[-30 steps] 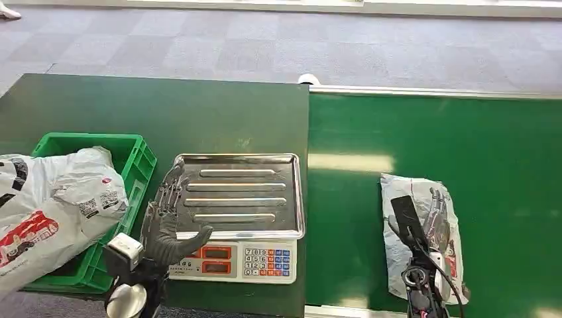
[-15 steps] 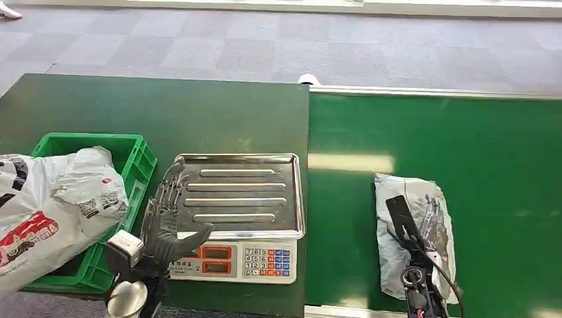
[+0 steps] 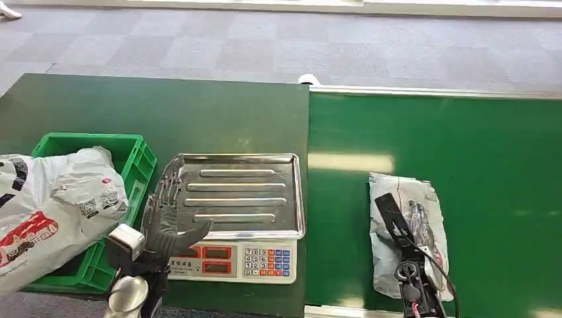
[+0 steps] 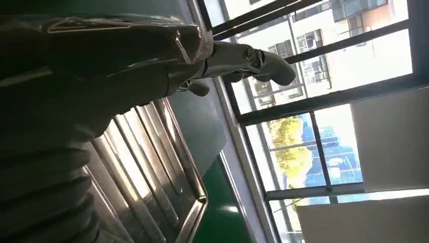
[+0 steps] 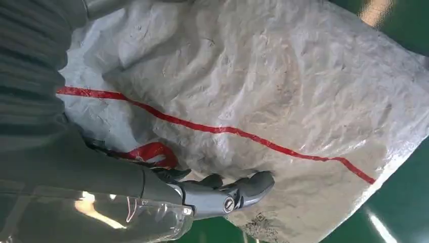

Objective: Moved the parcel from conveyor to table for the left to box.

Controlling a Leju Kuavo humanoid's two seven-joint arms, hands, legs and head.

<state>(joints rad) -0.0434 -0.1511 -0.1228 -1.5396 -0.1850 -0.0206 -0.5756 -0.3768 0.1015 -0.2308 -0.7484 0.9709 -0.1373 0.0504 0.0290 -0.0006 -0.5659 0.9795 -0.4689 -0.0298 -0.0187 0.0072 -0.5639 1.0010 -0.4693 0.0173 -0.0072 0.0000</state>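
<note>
The left hand (image 3: 166, 222) is raised at the near edge of the bench, palm up and forward, its fingers (image 3: 169, 189) spread apart and extended, thumb jutting toward the right; it holds nothing. Its silver forearm rises from below. The right hand (image 3: 421, 228) lies low over the conveyor's near edge, fingers (image 5: 243, 190) pressed down on a grey parcel (image 3: 407, 232) (whether they actually grip it cannot be told), wrist and cabling trailing behind.

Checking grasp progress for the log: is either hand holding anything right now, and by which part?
The left hand holds nothing, fingers spread beside the scale. The right hand lies on top of the grey parcel on the conveyor; a closed grip cannot be told.
</note>
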